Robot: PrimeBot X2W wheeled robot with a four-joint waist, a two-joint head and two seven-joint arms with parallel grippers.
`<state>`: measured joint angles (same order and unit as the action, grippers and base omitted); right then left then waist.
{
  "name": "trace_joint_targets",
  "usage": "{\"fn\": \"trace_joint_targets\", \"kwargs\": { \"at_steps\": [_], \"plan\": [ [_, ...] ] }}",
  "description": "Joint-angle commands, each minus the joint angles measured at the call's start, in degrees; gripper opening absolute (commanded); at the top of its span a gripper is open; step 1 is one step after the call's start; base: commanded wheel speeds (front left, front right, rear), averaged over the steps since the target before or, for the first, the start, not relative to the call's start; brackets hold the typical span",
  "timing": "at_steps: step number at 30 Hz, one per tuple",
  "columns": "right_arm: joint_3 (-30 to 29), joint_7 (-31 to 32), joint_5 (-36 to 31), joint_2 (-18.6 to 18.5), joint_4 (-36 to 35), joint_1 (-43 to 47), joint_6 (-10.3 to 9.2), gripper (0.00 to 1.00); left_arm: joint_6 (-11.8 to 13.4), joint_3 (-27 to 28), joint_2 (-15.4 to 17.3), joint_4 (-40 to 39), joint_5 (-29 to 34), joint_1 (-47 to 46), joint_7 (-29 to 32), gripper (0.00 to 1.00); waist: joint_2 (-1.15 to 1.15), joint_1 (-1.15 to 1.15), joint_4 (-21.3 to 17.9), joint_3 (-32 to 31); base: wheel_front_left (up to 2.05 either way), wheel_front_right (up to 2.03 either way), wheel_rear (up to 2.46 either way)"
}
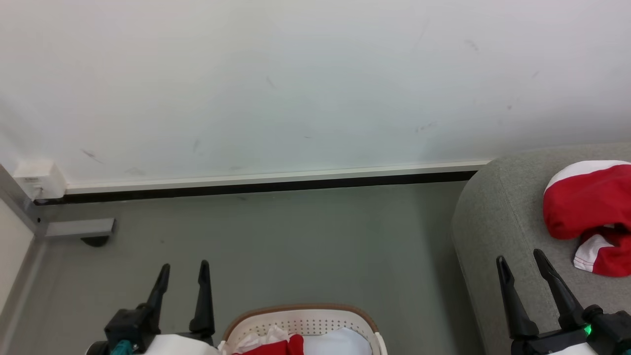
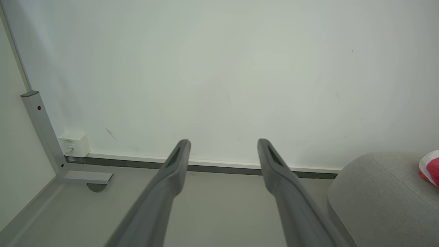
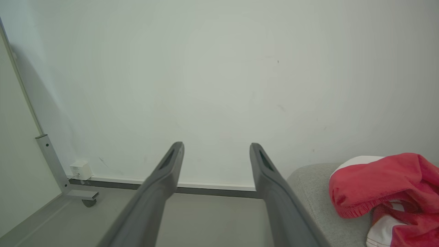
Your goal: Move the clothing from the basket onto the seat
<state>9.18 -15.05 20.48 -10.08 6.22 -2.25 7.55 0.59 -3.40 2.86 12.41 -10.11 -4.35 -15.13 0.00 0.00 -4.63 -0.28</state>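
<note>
- Left gripper [image 1: 184, 265]: fingers spread wide with nothing between them. It hung over the floor, just left of the basket.
- Basket [image 1: 300, 308]: sat at the bottom edge of the head view, between the two grippers. Its brown rim and perforated wall were in sight and the rest was cut off.
- Red clothing in the basket [image 1: 270, 348]: one red fold lay against a pale bluish-white cloth [image 1: 340, 342].
- Seat [image 1: 493, 222]: stood right of the basket with its rounded corner toward the floor.
- Right gripper [image 1: 518, 255]: fingers as wide as the left's and empty. It was over the seat's left side.
- Red clothing on the seat [image 1: 586, 197]: lay bunched near the right gripper but apart from it.
- Step judged in hand: reaching into the basket for the next red piece.
- Advised handling: go down with the fingers wide and take a thick bunch of red. Keep off the pale cloth. Lift clear of the rim before swinging right, and set the piece down beside the bunch already on the seat.
- Count: two grippers, one basket, one seat, one pale cloth.
- Count, red clothing: two heaps, one in the basket and one on the seat. The number of garments in each could not be told.
</note>
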Motion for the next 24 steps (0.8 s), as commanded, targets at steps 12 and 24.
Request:
{"fn": "trace_joint_targets", "kwargs": {
  "at_steps": [12, 24],
  "plan": [
    [-0.93, -0.17, 1.23, -0.46, -1.69, -2.29, -0.12, 1.0, 0.46, -2.34, 0.12, 5.41, 0.03, -3.16, -0.03, 1.0, 0.0, 0.0, -4.01, 4.23, 0.0, 0.0, 0.0],
    [-0.2, -0.16, 2.44, 0.63, -3.69, -8.23, -0.12, 1.0, -2.36, -6.36, 1.58, 20.46, 0.96, -14.76, 6.48, 1.0, 0.0, 0.0, -9.46, 16.32, 0.0, 0.0, 0.0]
  ]
}}
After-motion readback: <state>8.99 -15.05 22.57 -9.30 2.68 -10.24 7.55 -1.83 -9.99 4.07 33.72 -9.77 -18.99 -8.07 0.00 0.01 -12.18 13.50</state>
